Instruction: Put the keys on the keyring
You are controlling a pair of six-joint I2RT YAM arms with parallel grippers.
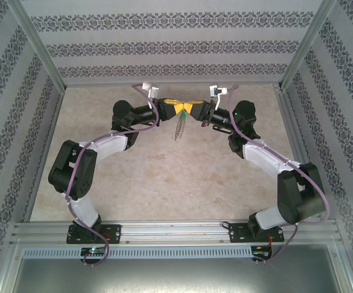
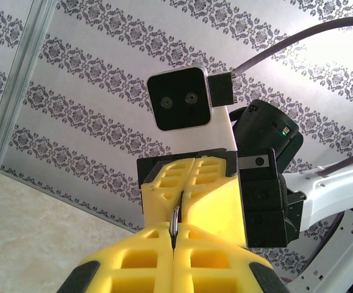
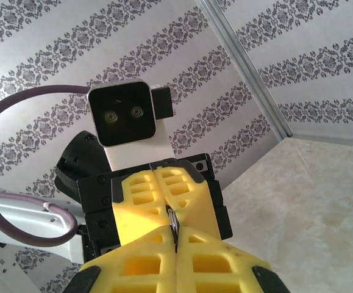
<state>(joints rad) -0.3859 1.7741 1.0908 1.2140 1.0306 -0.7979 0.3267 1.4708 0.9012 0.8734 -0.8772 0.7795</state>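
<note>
Your arms are raised and reach inward; left gripper (image 1: 176,110) and right gripper (image 1: 190,108) meet tip to tip, both clamped on the thin grey keyring (image 1: 178,127), jagged fringe dangling.

Top external camera: fixed high at the near side of the table (image 1: 164,177), facing down and forward, the keyring (image 1: 179,127) distant in upper mid-view and the patterned back wall (image 1: 176,46) beyond it. Left wrist camera: just behind the left gripper (image 2: 173,235), tilted upward, very close to the keyring (image 2: 175,220), with the right gripper (image 2: 183,204) and right wrist camera (image 2: 180,99) directly past it; the right wrist view mirrors this from behind the right gripper (image 3: 175,238), with the left gripper (image 3: 164,204) and left wrist camera (image 3: 122,113) past the keyring (image 3: 174,223). All three views share the keyring and both grippers meeting at it.
</note>
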